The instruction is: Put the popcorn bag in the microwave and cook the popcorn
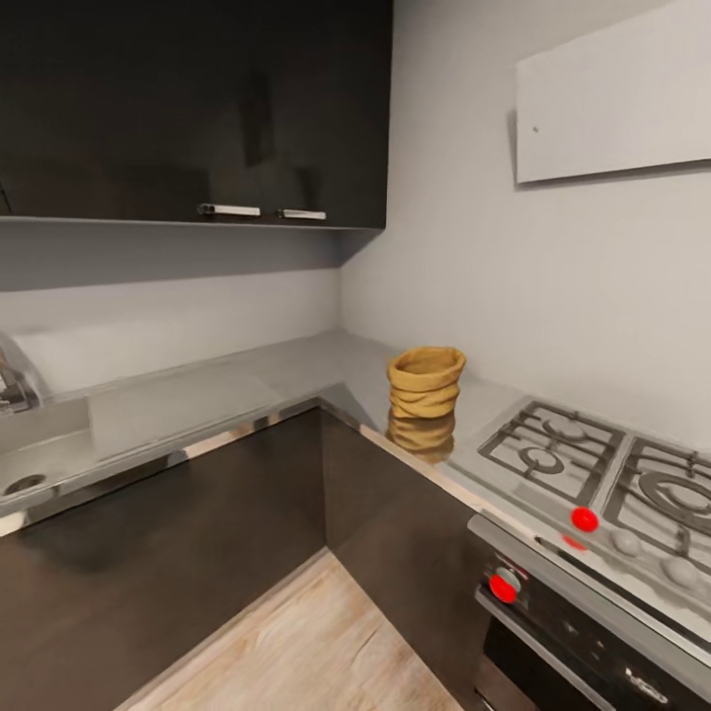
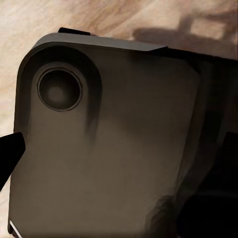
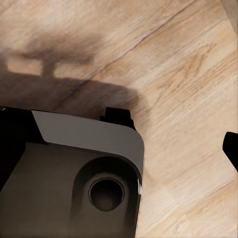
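popcorn bag (image 1: pixel 426 399): upright on the countertop (image 1: pixel 247 390) corner, just beside the gas hob (image 1: pixel 592 464).
grippers: cannot tell if spread or closed; wrist views face wooden floor (image 3: pixel 188 74).
risk: a hasty reach could topple the bag onto the hob.

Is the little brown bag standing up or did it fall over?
Standing up. The popcorn bag sits upright on the countertop, its open rolled mouth facing up.
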Available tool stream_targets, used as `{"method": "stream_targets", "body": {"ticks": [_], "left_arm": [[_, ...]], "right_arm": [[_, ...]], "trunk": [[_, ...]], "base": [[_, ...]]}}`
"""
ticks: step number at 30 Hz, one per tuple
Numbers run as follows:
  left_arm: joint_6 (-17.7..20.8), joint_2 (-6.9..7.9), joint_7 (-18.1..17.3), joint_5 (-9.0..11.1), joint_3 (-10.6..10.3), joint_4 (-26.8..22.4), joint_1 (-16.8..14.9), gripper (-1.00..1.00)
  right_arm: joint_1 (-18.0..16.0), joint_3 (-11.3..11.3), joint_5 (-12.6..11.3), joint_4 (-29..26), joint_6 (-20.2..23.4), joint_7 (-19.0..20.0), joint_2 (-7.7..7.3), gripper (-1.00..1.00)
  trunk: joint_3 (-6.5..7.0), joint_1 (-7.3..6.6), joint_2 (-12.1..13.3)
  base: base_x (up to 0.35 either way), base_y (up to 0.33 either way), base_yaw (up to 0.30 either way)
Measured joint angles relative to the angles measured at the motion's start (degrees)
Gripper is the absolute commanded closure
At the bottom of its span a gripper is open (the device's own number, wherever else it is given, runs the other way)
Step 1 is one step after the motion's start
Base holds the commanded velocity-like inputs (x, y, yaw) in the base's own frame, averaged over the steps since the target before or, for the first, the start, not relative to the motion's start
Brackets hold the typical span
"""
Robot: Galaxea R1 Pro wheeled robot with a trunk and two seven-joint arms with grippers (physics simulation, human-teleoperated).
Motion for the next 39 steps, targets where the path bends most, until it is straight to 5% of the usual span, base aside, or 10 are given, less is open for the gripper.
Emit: {"method": "stream_targets", "body": {"ticks": [39], "left_arm": [[0.0,-0.07,0.0,-0.1,0.0,0.0,0.0,-1.0]], "right_arm": [[0.0,0.2,0.6,-0.1,0.0,0.2,0.05,-1.0]], "trunk": [[0.0,0.0,0.0]], "base": [[0.302,0.207,0.0]]}}
